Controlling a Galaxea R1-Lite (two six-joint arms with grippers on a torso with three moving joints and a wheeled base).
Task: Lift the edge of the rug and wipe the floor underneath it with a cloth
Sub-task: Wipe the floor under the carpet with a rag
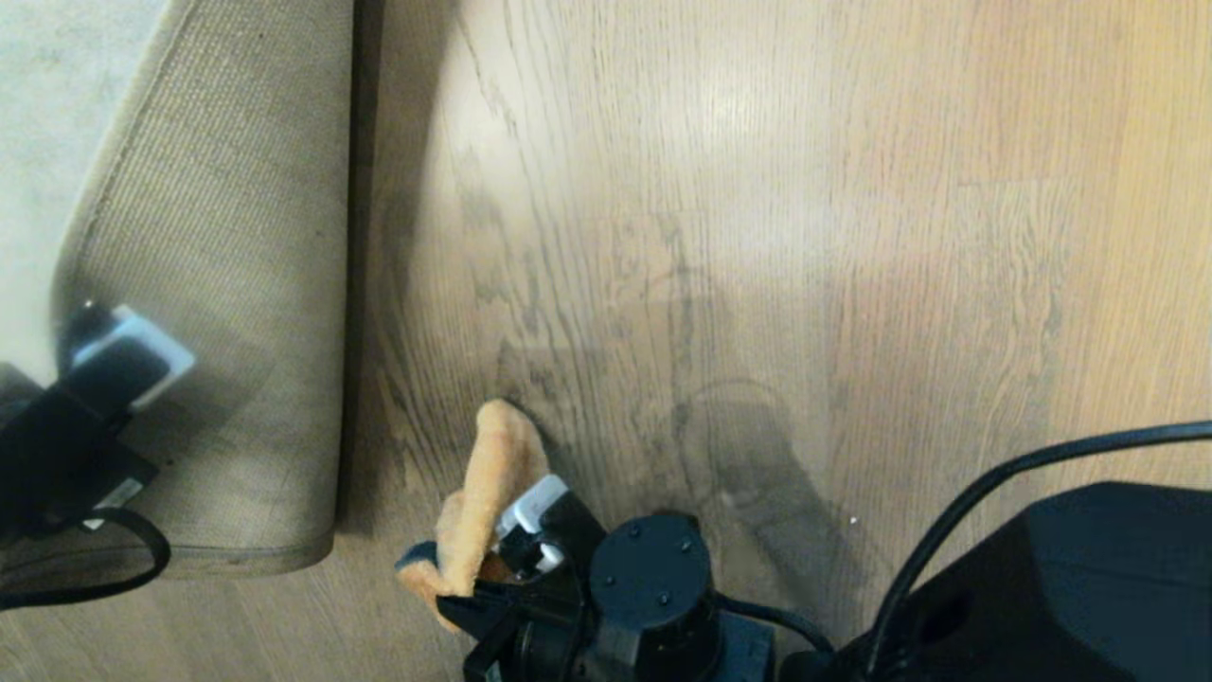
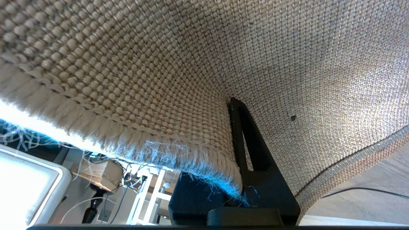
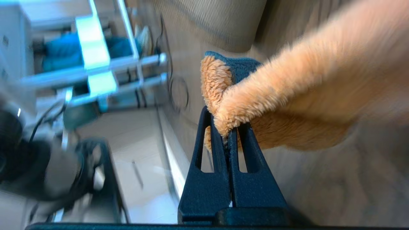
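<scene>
The rug edge [image 1: 204, 284], folded back tan side up and pinched in the closed left gripper [image 1: 128, 355], could flop onto the bared floor [image 1: 757, 237] if that hold slips, while the cloth [image 1: 488, 493], clamped in the shut right gripper [image 1: 530, 535], might snag it.

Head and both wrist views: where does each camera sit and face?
Head: looks down at the floor; both arms show.
Left wrist: behind the left gripper, facing the rug edge it clamps.
Right wrist: behind the right gripper, facing the cloth.
Shared: head and right wrist both show cloth and rug.
</scene>
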